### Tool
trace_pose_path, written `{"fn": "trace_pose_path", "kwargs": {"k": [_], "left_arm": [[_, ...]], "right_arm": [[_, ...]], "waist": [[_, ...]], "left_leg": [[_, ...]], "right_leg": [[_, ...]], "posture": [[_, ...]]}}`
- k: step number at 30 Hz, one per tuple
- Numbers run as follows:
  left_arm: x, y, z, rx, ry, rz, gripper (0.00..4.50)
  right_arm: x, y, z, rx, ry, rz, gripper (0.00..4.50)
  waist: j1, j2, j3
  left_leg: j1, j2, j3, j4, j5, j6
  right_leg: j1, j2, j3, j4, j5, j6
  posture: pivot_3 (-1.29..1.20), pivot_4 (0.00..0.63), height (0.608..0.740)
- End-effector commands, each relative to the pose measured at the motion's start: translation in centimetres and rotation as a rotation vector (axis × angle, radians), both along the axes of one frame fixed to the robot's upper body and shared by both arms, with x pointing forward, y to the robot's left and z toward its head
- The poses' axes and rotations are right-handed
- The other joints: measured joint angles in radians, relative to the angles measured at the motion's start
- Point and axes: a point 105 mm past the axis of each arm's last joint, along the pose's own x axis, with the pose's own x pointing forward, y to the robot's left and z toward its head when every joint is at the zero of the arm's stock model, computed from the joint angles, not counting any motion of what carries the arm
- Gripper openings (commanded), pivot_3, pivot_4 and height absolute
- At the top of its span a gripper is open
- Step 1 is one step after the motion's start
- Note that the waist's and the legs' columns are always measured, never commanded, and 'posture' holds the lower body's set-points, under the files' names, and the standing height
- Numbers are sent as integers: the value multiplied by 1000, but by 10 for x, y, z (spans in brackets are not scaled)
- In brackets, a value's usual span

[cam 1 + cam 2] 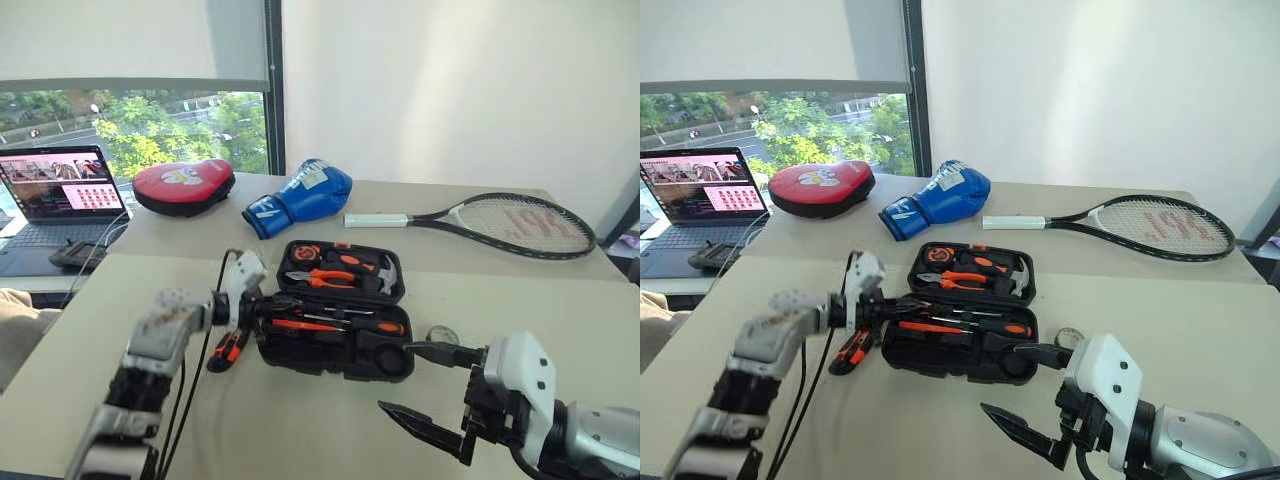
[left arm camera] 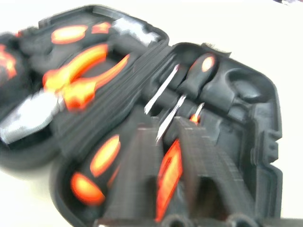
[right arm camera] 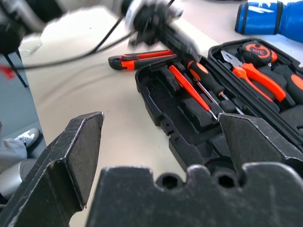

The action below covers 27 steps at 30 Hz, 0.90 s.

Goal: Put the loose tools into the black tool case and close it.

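Left wrist view: left gripper (image 2: 166,156) fingers parted and empty above the slim orange screwdriver (image 2: 168,177), which lies in the near half of the open black tool case (image 1: 340,345). Two long screwdrivers (image 3: 201,87) already lie in that half. Utility knife (image 3: 142,59) sits on the table just outside the case, beside those fingers. Tape roll (image 1: 441,336) rests behind the right gripper (image 1: 425,385), whose fingers are spread, empty. My read: about halfway; knife, tape and closing remain.

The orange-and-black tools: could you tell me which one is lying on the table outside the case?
The utility knife. It lies on the table beside the black tool case, whereas the screwdrivers, pliers and hammer all sit inside it.
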Motion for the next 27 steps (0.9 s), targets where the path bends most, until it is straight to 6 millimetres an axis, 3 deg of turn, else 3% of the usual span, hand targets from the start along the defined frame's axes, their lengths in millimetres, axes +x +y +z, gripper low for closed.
{"fn": "trace_pose_path", "kwargs": {"k": [1,3,6,12,16,20,23,27], "left_arm": [[10,0,9,29,-136,151,33],[9,-1,0,65,-140,164,33],[-7,-2,-29,189,-107,109,33],[-28,-2,-44,254,-145,2,33],[-31,7,-63,287,-33,29,33],[-27,9,-67,189,168,117,33],[-23,8,-54,61,268,146,33],[-21,19,-55,142,316,174,33]], "right_arm": [[-4,6,7,13,-34,33,4500],[-3,6,8,13,-34,35,4500],[-3,7,9,10,-37,40,4500],[-3,7,9,3,-35,42,4500],[-2,8,9,1,-34,45,4500],[-2,8,9,0,-36,49,4500],[-2,9,9,-2,-37,51,4500],[-1,10,9,-3,-41,53,4500]], "waist": [[4,0,0],[2,0,0],[-1,2,-1],[-3,11,-7],[-5,16,-13],[-5,16,-17],[-5,14,-19],[-5,12,-20]], "left_leg": [[0,0,0,0,-1,1],[0,0,-1,0,0,0],[2,0,-1,-1,0,-1],[6,0,1,-5,0,-1],[8,0,1,-7,1,-1],[11,0,2,-9,1,-2],[12,1,2,-9,1,-2],[12,1,2,-9,1,-2]], "right_leg": [[0,0,0,0,0,-1],[0,-5,0,0,1,-2],[0,-5,-1,1,1,-3],[2,-7,0,0,-1,-6],[2,-7,0,0,-2,-9],[3,-4,-2,1,-3,-8],[5,2,-1,1,-6,-3],[4,3,0,2,-7,0]], "posture": [[0,150,740],[0,150,740],[0,150,740],[0,150,740],[0,150,740],[0,150,740],[0,150,740],[0,150,740]]}}
